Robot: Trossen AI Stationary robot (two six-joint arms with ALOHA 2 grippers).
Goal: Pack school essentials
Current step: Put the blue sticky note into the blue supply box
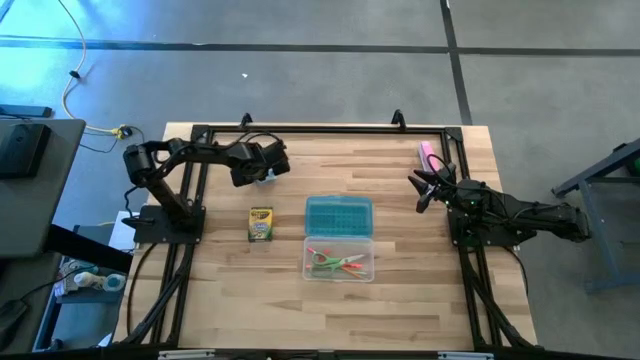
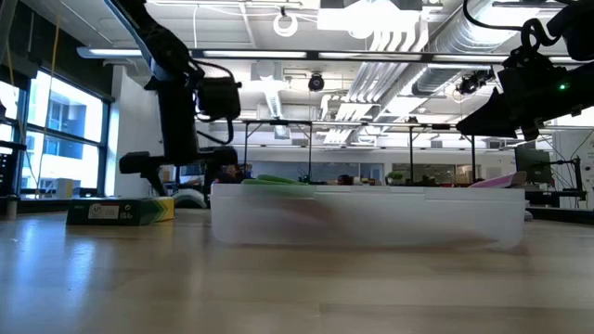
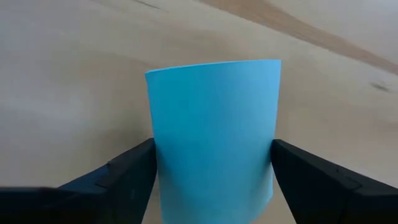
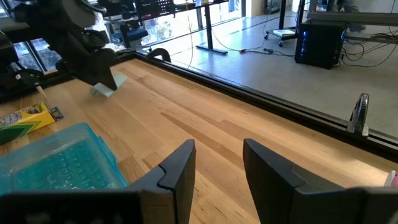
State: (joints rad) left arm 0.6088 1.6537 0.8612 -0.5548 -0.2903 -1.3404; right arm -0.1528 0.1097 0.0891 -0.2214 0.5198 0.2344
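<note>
Left hand (image 1: 268,170) sits over the light-blue pad (image 3: 213,130) near the table's (image 1: 400,310) far-left corner. Fingers (image 3: 121,180) bracket the pad on both sides, partly closed; in the left wrist view they look right at its edges, and the pad bows slightly between them. Can't tell if the grip is firm yet, or if the pad is off the wood.

Right hand (image 1: 425,192) waits by the table's far-right edge, fingers apart, nothing between them, pink block (image 1: 427,152) just beyond it.

Step, as I read it: picking up the pad to pack it. Next move is to lift and carry toward the table's middle to the clear case (image 1: 339,257), whose teal lid (image 1: 338,216) is folded open on the far side.

Pad looks thin and flexible, plain sky blue, no markings, roughly square. It will likely flex under squeeze.

Case already holds green-handled scissors (image 1: 325,264) and orange and red pens (image 1: 345,261). Crayon box (image 1: 260,224) lies on the table to the left of the case, not yet packed.
</note>
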